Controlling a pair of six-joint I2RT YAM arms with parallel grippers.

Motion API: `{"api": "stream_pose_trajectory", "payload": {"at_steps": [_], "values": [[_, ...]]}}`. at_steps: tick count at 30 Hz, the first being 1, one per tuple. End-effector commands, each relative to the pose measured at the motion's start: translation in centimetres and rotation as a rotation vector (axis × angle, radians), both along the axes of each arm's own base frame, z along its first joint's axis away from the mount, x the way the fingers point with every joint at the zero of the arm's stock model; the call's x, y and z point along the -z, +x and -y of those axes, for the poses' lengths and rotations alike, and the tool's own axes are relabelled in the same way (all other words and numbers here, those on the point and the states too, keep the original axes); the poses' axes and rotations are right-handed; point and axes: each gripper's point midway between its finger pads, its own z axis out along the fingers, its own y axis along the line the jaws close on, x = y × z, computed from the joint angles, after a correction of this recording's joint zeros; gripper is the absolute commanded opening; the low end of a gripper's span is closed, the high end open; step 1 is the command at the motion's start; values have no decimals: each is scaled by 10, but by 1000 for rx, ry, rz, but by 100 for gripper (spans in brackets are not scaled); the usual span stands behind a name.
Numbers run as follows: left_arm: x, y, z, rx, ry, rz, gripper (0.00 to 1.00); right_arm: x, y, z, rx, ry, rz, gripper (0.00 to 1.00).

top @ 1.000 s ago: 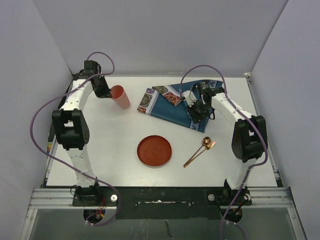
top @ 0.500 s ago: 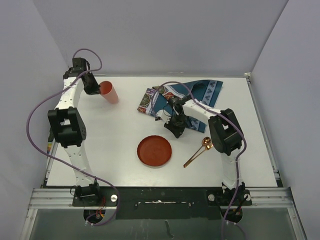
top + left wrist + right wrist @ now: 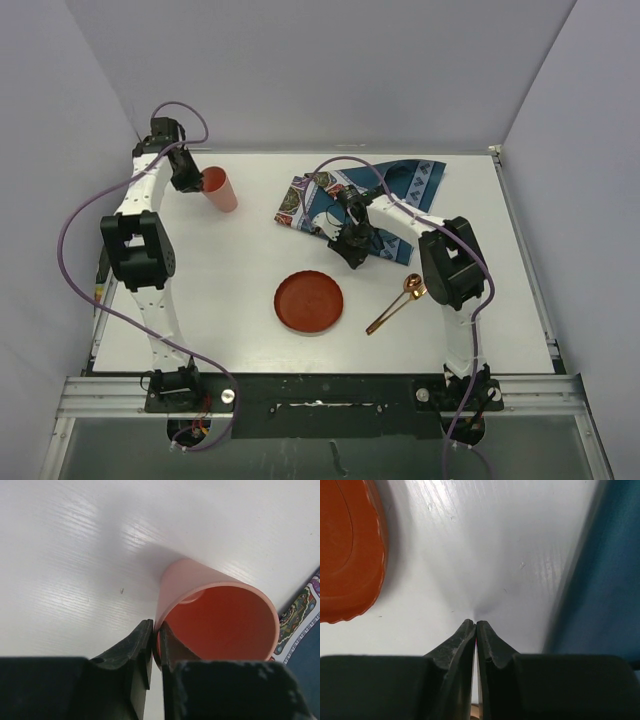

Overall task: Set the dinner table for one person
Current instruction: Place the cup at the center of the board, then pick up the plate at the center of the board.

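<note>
The dinner table (image 3: 225, 290) is the white top under everything. A salmon-orange cup (image 3: 218, 188) stands at its back left. My left gripper (image 3: 190, 177) is shut on the cup's rim. In the left wrist view one finger sits inside the cup (image 3: 220, 617) and one outside, left gripper (image 3: 156, 628). My right gripper (image 3: 352, 247) is shut at the near edge of the teal placemat (image 3: 385, 195), above bare table. In its wrist view the right gripper (image 3: 476, 625) holds nothing, with the placemat (image 3: 607, 580) to its right and the red plate (image 3: 350, 550) to its left.
The red plate (image 3: 309, 302) lies at the table's middle front. A copper spoon (image 3: 398, 303) lies to its right, slanted. The placemat is rumpled, with patterned ends at the back. Grey walls close in the table on three sides.
My right gripper moved from the placemat's right part to its near edge, closer to the plate. The placemat's far right end came into clear view. My left arm shifted the cup left.
</note>
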Motion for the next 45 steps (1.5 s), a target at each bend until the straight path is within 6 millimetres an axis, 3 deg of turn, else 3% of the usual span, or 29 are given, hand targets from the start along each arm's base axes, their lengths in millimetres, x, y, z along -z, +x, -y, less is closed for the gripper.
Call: {"api": "stream_pose_trajectory", "payload": {"at_steps": [1,5,6,7,13,14,15,17,21,23,26,31,37,45], "values": [[0,14,0,6,35,22,13,-13,7,2,3,1,33,8],[-5,16,8,28,44,39,29,-21,7,2,1,3,50,8],[-6,17,11,34,44,43,37,-25,7,2,3,9,59,8],[-8,18,14,41,45,49,62,-28,8,2,2,12,65,8],[-15,18,25,62,50,68,71,-34,7,5,5,7,84,8],[-18,17,27,64,51,72,93,-35,4,5,2,9,78,8],[-27,16,28,66,55,87,97,-35,0,4,-6,8,66,8],[-45,12,28,71,67,122,98,-34,-9,3,-30,0,45,6],[-102,-6,25,77,97,228,98,-25,-30,2,-79,-25,1,3],[-131,-20,25,80,102,281,98,-23,-39,1,-98,-28,-28,2],[-157,-46,26,93,95,304,98,-21,-53,1,-126,-38,-68,1],[-178,-91,36,133,62,316,98,-23,-72,3,-182,-69,-124,1],[-210,-142,33,129,85,350,98,-31,-101,-14,-281,-80,-200,1],[-208,-169,40,137,47,321,98,-33,-136,-50,-376,-10,-301,1]]}}
